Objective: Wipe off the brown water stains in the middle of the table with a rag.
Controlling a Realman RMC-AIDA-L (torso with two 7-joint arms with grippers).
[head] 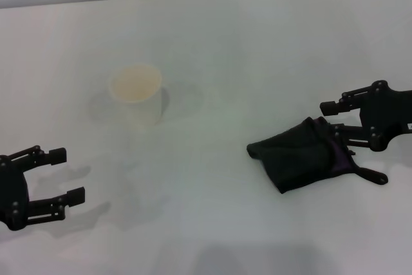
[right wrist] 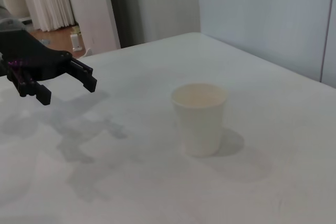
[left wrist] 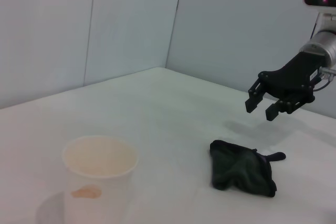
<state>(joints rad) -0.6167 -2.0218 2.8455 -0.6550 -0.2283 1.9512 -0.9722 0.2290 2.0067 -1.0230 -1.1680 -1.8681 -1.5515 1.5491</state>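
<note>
No text, labels, brands or numbers readable anywhere I look. My paper cup is plain but for an orange-brown mark on its side. The rag carries no tag that I can read. Desk surface and wall panels bear no markings.

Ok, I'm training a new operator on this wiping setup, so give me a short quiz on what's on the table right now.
1. True or false: the right hand grips the rag.
2. Which stands upright on the table? A: a bowl. B: a paper cup. C: a bottle.
3. Fill in: the left hand has its fingers ____.

Key: 1 false, it hangs open above the rag. 2 B. 3 open.
</note>
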